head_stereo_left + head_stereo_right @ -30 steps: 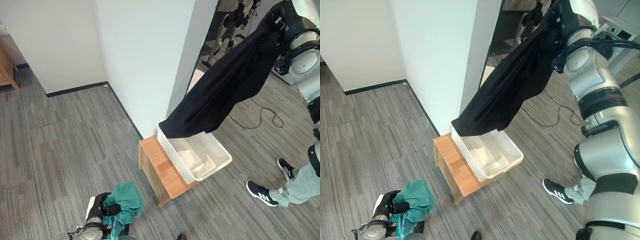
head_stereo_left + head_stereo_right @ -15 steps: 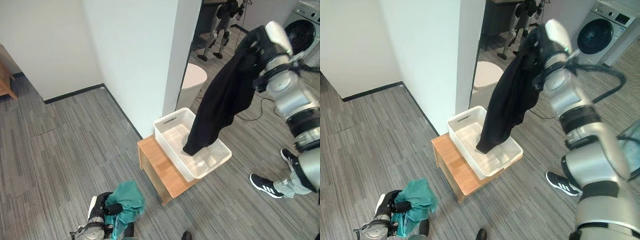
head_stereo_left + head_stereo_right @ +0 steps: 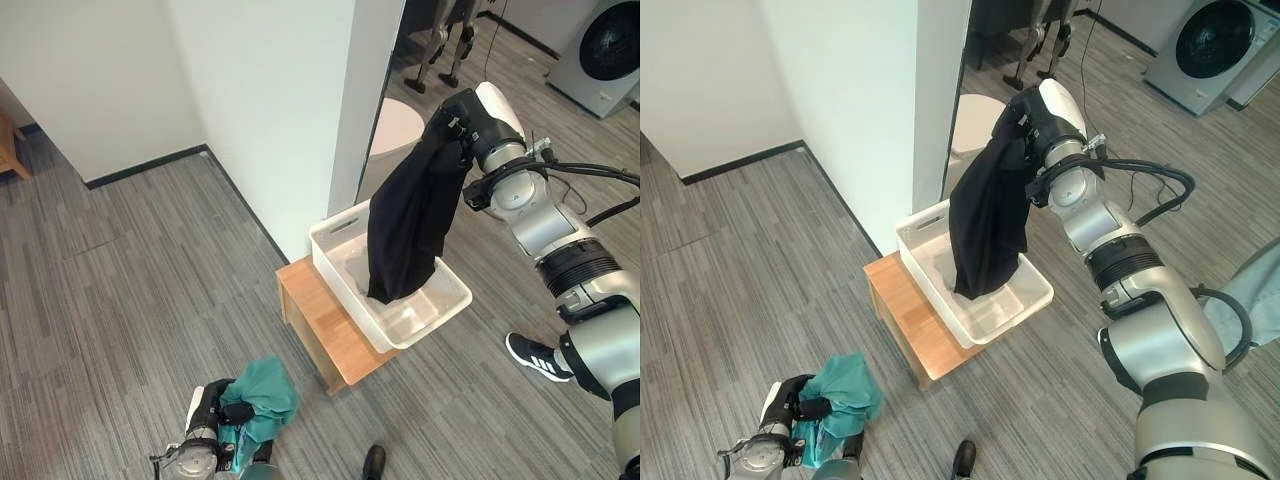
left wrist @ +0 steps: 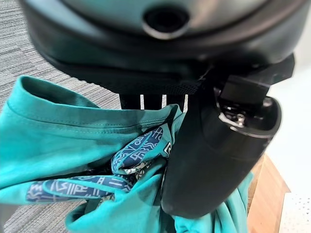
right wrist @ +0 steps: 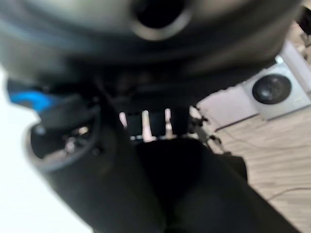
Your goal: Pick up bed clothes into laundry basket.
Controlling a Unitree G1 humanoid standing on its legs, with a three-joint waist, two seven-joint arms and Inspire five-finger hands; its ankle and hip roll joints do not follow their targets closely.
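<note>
two garments are in play: the right hand (image 3: 455,118) pinches a black garment (image 3: 405,225) whose hem dips into the white laundry basket (image 3: 340,275) on the wooden stool (image 3: 325,335); the left hand (image 3: 215,410) clutches teal cloth (image 3: 262,392). next, the robot likely lowers and releases.

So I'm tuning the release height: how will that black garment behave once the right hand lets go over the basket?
Probably floppy: the black garment hangs limp in long folds from the right hand. It should collapse into the white laundry basket, since its lower end already dips inside. It looks light, so a fold may drape over the rim.
</note>
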